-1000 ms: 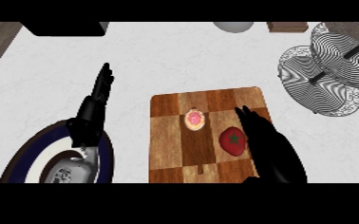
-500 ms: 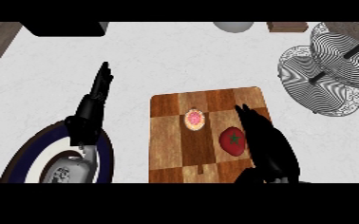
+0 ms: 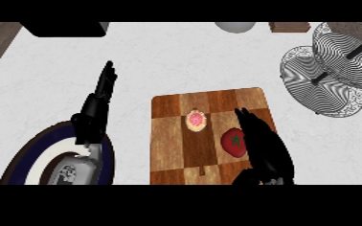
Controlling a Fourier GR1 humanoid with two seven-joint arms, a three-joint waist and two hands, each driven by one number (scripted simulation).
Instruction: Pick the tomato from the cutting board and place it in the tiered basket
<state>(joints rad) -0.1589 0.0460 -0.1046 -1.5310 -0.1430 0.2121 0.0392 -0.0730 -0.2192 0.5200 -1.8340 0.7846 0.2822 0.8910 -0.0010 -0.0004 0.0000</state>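
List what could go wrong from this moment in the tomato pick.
The right hand lies beside the tomato, fingers straight, not curled round it; closing could roll the tomato off toward the donut. The basket stands far right; its wire rim could catch the tomato on the way in.

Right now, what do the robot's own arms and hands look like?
Both hands are black, with slim jointed fingers and a thumb: the left hand and the right hand. A pale grey forearm shows behind the left hand. No cables are visible, but the forearm has dark markings.
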